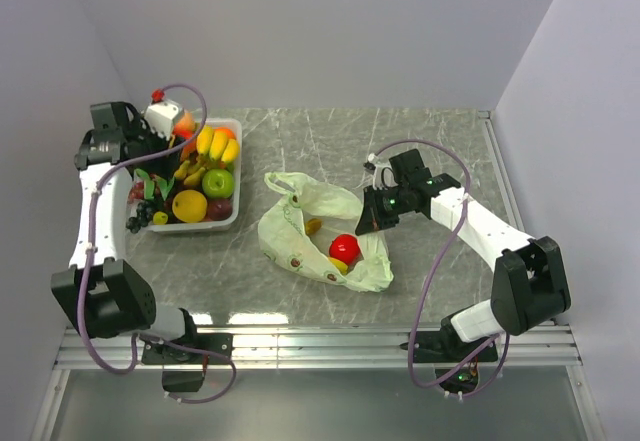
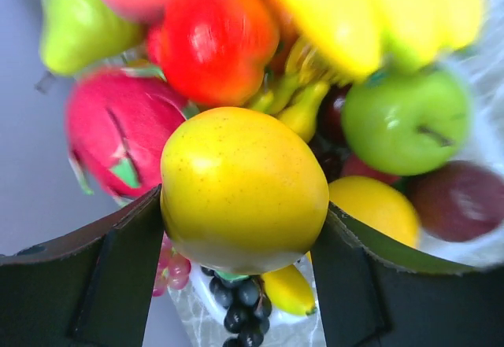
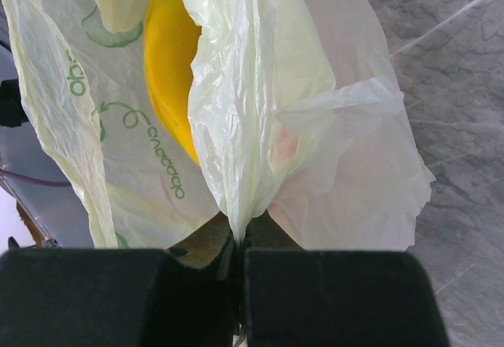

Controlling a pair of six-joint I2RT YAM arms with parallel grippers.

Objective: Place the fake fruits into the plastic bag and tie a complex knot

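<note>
Bag [image 1: 300, 223] holds red apple [image 1: 344, 247], perhaps lemon [image 1: 338, 264]; tray [image 1: 236, 126] holds fruits [image 1: 218, 181]

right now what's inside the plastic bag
A red fruit and a yellow fruit show in the mouth of the plastic bag, with an orange-brown piece further in. Whatever lies under the folded film is covered.

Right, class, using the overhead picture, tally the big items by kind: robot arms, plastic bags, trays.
Robot arms: 2 (left arm, right arm)
Plastic bag: 1
Tray: 1
Total: 4
</note>
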